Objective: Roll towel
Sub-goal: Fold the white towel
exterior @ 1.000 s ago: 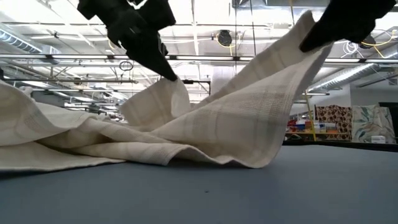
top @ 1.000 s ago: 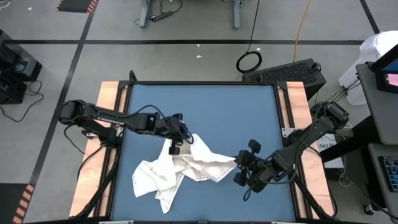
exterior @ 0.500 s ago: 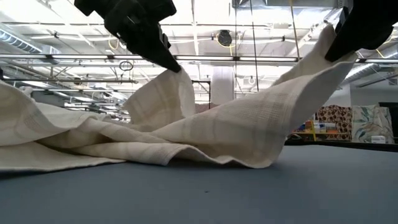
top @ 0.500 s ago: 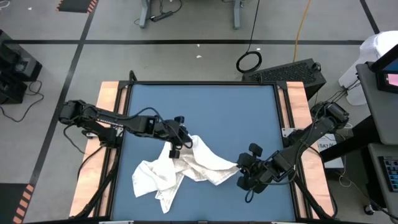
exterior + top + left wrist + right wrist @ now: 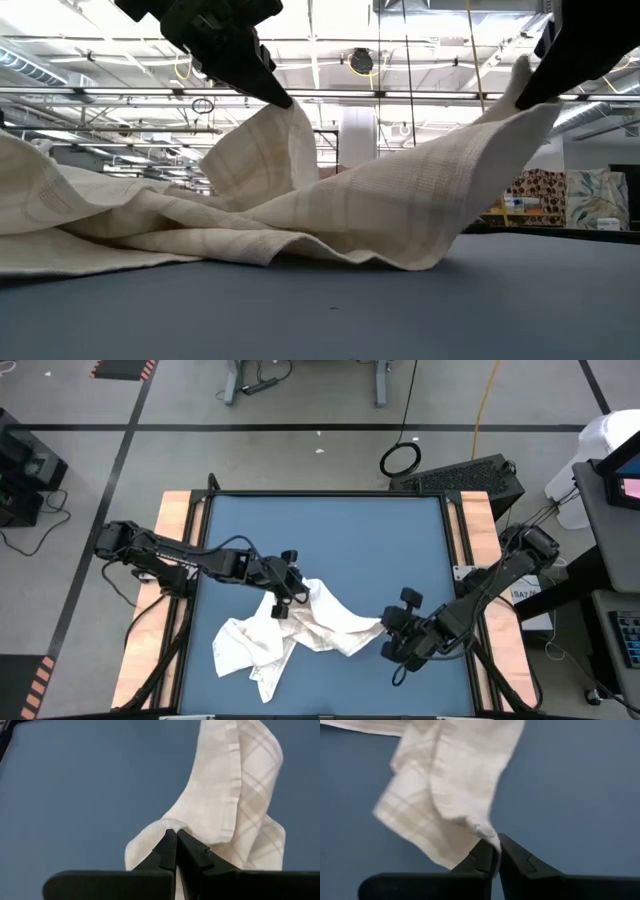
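Observation:
The towel (image 5: 290, 630), white with a faint plaid, lies crumpled on the blue table (image 5: 330, 530), in its near half. My left gripper (image 5: 288, 588) is shut on the towel's far part, raised off the table. My right gripper (image 5: 385, 628) is shut on the towel's right corner, also raised. In the low view the towel (image 5: 300, 210) rises in two peaks to the grippers, and its left part rests on the table. My left gripper pinches a bunched fold at the towel's far edge (image 5: 165, 826) between its two fingertips, from above and from the left. The cloth hangs down from the hold to the table. My right gripper pinches the towel's right corner (image 5: 482, 831) between its fingertips, slanting down from the right. The cloth slopes from it down to the table, mostly taut.
Bare blue table lies on the far half (image 5: 330, 530) and to the right of the towel. Wooden strips (image 5: 170, 560) run along the table's left and right sides. A black case (image 5: 460, 475) stands beyond the far right corner.
My left gripper has gone a little toward the near edge and up with its fold, which stands higher now. My right gripper has gone slightly toward the near edge, and the towel's right flap has sunk lower and drawn straighter. Both stay shut.

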You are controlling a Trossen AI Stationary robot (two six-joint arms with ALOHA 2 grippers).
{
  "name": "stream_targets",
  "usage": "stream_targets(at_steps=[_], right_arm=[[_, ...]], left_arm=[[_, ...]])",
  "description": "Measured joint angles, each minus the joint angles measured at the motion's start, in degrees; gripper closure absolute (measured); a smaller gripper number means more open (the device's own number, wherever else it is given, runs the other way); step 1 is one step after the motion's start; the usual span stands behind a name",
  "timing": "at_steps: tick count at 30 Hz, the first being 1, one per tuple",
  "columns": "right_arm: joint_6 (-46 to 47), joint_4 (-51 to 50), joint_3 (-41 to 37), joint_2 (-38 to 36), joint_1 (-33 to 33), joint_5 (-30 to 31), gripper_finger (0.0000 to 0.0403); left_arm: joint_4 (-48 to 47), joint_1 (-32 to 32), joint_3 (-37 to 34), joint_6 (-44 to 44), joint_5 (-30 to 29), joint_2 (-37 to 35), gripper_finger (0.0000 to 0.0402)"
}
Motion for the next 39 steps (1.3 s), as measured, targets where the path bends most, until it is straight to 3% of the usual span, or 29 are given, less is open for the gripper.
stream_targets(at_steps=[5, 12, 23, 28, 34, 39], right_arm=[[-0.9, -1.7, 0.0, 2.8, -0.4, 1.4, 0.0387], [2.9, -5.4, 0.0, 3.4, -0.5, -0.4, 0.0387], [0.9, -4.3, 0.0, 3.1, -0.9, -0.9, 0.0395], [4.7, -4.1, 0.1, 3.0, -1.1, 5.9, 0.0400], [4.4, -14.9, 4.5, 0.0, -5.8, 16.7, 0.0402], [-9.2, -20.0, 11.9, -5.9, -12.6, 28.9, 0.0402]], left_arm=[[0.0, 0.0, 0.0, 0.0, -2.1, 0.0, 0.0393], [0.4, 0.3, 0.0, 0.1, -12.4, 0.0, 0.0393], [7.3, 0.8, 0.0, 0.7, -12.8, 0.0, 0.0393], [13.2, 1.3, 0.0, 6.4, -12.8, 0.0, 0.0393], [17.2, 7.0, 2.9, 14.8, -13.1, 0.0, 0.0393], [16.8, 12.8, 12.1, 20.5, -13.1, 0.0, 0.0393]])
